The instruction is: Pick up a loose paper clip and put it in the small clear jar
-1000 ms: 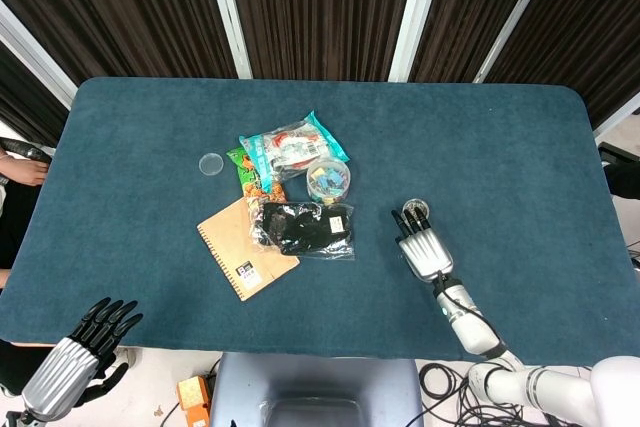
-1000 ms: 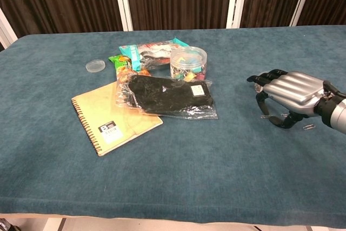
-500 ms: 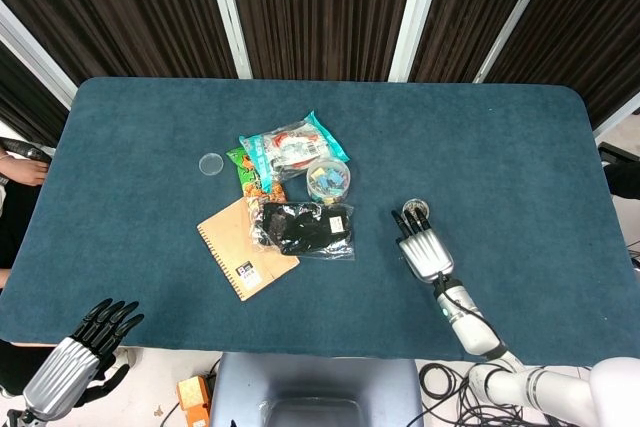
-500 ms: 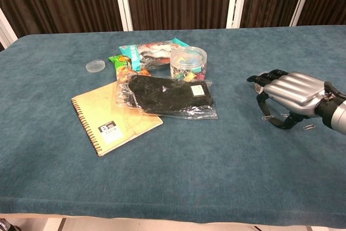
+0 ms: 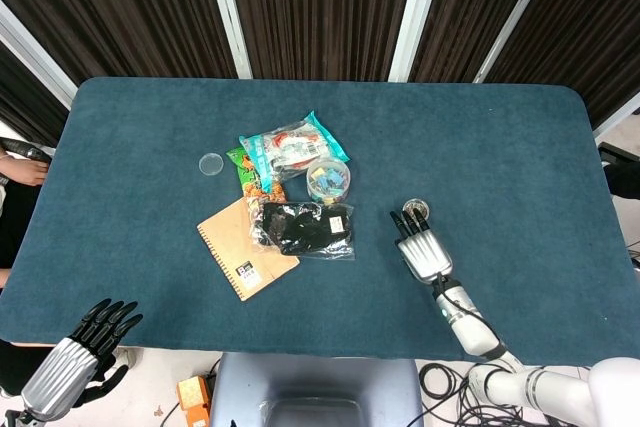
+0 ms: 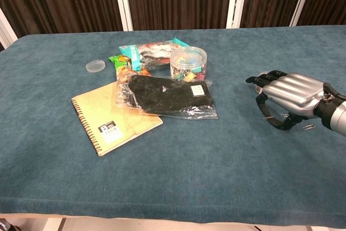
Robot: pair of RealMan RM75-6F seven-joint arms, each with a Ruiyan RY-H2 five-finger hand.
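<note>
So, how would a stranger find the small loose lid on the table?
Start from the pile of bags and the notebook in the middle of the blue table. To its left a small round clear lid lies alone on the cloth, flat and touching nothing.

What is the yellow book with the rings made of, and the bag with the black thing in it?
The notebook looks like matte tan card or paper, with a dark spiral binding, probably wire or plastic, along one edge. The bag looks like thin clear plastic film: it is see-through, wrinkled and glints with light. The black thing inside looks soft and dull, maybe fabric, though that is uncertain.
</note>
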